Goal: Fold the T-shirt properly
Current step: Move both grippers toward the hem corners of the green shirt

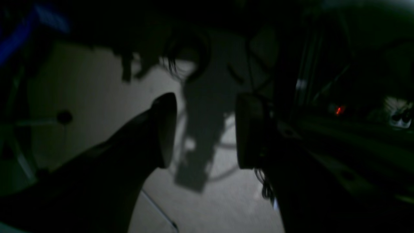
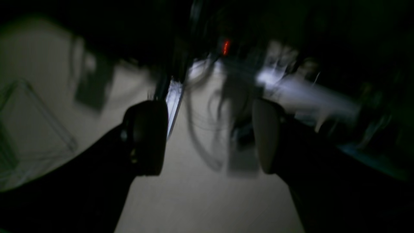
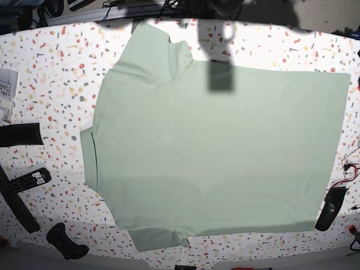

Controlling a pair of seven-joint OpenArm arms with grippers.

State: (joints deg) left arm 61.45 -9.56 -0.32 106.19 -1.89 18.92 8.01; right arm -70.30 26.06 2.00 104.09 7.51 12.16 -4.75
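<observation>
T-shirt (image 3: 219, 152) lies flat and spread on the speckled table (image 3: 50, 73), pale mint green, filling most of the base view. Collar end points to that view's left, hem edge to its right. One sleeve sticks up toward the top edge, the other down near the bottom edge. A dark rectangular shadow falls on the shirt near its upper middle.

Neither arm touches the shirt. Left gripper (image 1: 205, 131): wrist view is dark, fingers (image 1: 166, 129) spread with a clear gap, nothing between them, pale floor behind. Right gripper (image 2: 208, 137): view dark and motion-blurred, fingers (image 2: 147, 137) spread wide, nothing held, floor and blurry cables behind.

In the base view, a loose black object (image 3: 330, 208) sits at the table's lower right, just off the shirt's hem corner. Left side of the table: a black cylinder (image 3: 21, 135), a remote (image 3: 28, 180) with buttons, a long black bar (image 3: 16, 202), and a black controller-like thing (image 3: 64, 241), all apart from the shirt. Red wires (image 3: 349, 169) at the right edge.
</observation>
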